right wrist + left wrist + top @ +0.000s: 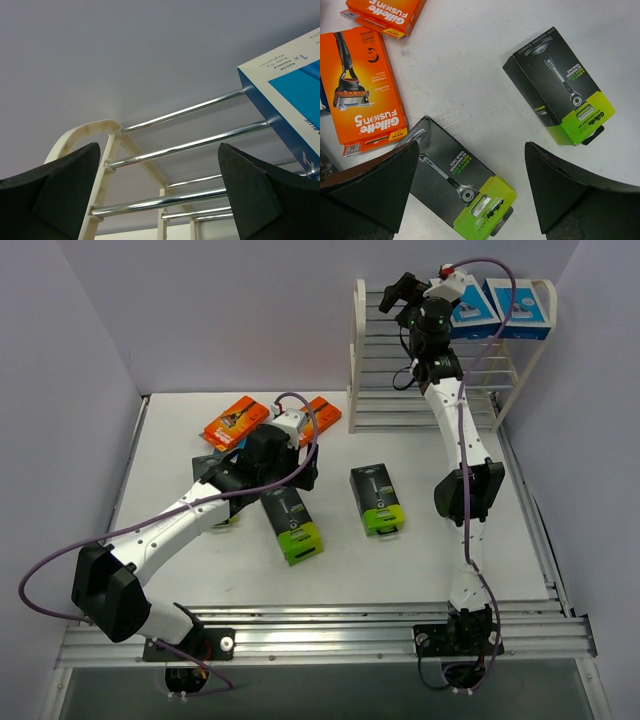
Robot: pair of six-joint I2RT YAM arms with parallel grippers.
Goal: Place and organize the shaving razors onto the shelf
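The left gripper (470,150) hangs wide open over a black-and-lime pack (462,187) mid-table, a second black pack (560,85) beside it, orange packs (362,90) nearer the far edge. The right gripper (157,150), jaws spread and empty, is up at the shelf (100,135) in the far right corner, two blue packs (475,308) on top.

Left arm (190,515) hides 1 black pack's (298,532) far end; frame edges crop 1 blue pack (292,95), right wrist view, and 1 orange pack (385,14), left wrist view.
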